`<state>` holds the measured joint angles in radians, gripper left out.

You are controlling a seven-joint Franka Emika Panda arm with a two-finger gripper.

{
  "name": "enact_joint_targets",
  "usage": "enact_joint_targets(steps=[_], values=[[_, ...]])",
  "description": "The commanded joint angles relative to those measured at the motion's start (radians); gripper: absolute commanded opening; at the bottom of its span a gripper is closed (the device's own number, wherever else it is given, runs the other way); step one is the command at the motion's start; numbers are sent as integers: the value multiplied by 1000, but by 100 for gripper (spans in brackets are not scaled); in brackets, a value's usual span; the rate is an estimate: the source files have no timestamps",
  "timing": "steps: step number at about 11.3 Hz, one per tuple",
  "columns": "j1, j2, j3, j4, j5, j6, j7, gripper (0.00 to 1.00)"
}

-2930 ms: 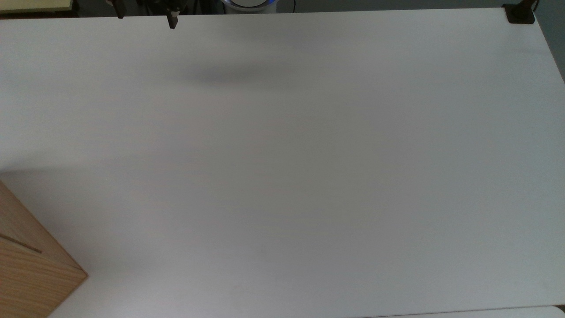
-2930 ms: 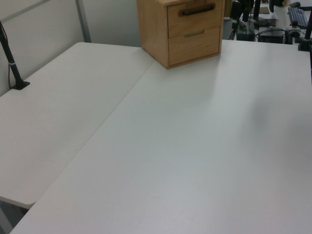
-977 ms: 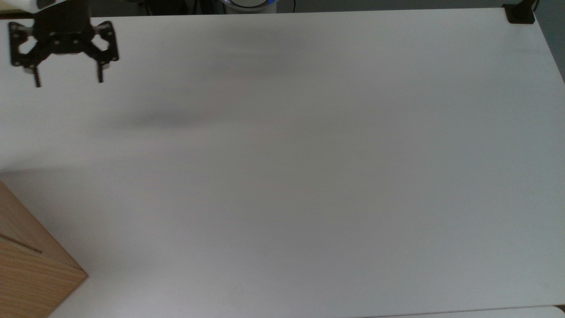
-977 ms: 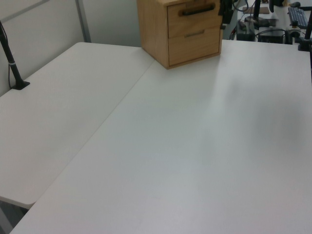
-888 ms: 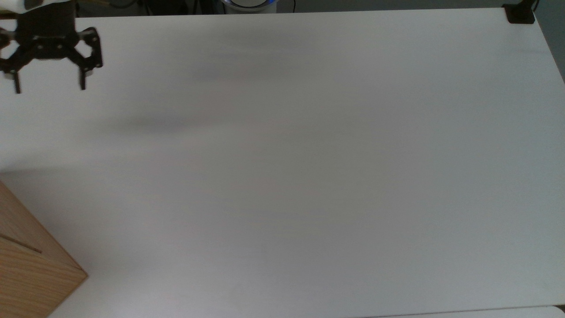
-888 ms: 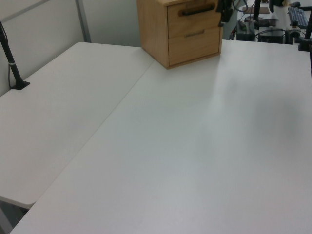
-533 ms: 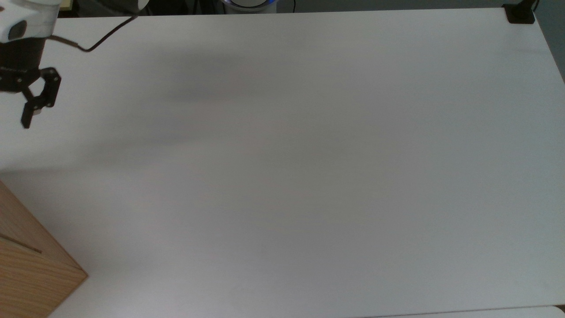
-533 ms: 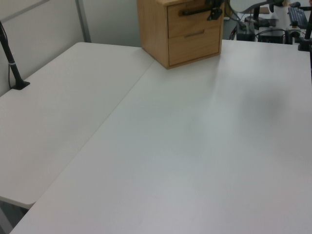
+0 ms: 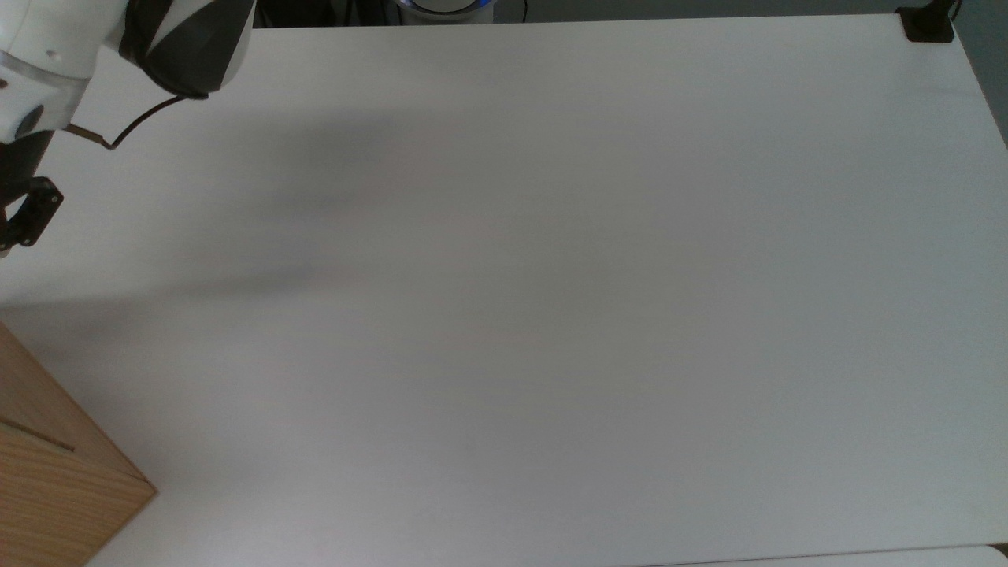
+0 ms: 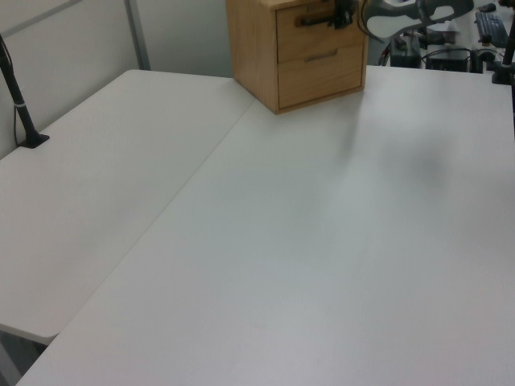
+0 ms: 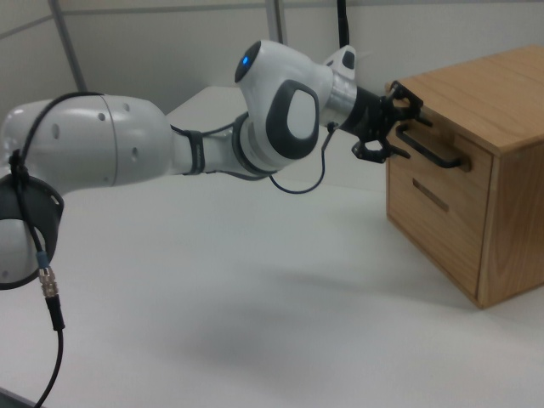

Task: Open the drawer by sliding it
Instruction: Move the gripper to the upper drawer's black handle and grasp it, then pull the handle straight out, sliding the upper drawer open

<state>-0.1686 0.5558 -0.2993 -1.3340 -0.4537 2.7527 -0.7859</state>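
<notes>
Fingers spread wide, holding nothing, at near end of handle on drawer. Bar runs horizontal, extending away from fingers; straddling unclear.

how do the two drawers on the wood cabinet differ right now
The upper drawer carries a black bar handle that stands out from its front; the lower drawer has only a small flat pull. The gripper is at the upper drawer's handle, while the lower drawer has nothing near it. Both look fully closed, with light wooden fronts, in the same cabinet.
</notes>
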Motion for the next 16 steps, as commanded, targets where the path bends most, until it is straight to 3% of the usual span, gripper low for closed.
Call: enact_joint_targets(steps=[1,2,4,5,11,13,16], values=[[6,67,-40,61,-45,32,-23,63],[9,67,-40,55,-46,32,-23,53],[21,55,-38,24,-45,32,-18,17],[30,35,-38,12,-33,32,-12,13],[70,-206,-20,-242,-28,28,69,4],[75,-336,18,-374,-25,21,77,3],[139,-503,28,-554,-25,-8,143,3]])
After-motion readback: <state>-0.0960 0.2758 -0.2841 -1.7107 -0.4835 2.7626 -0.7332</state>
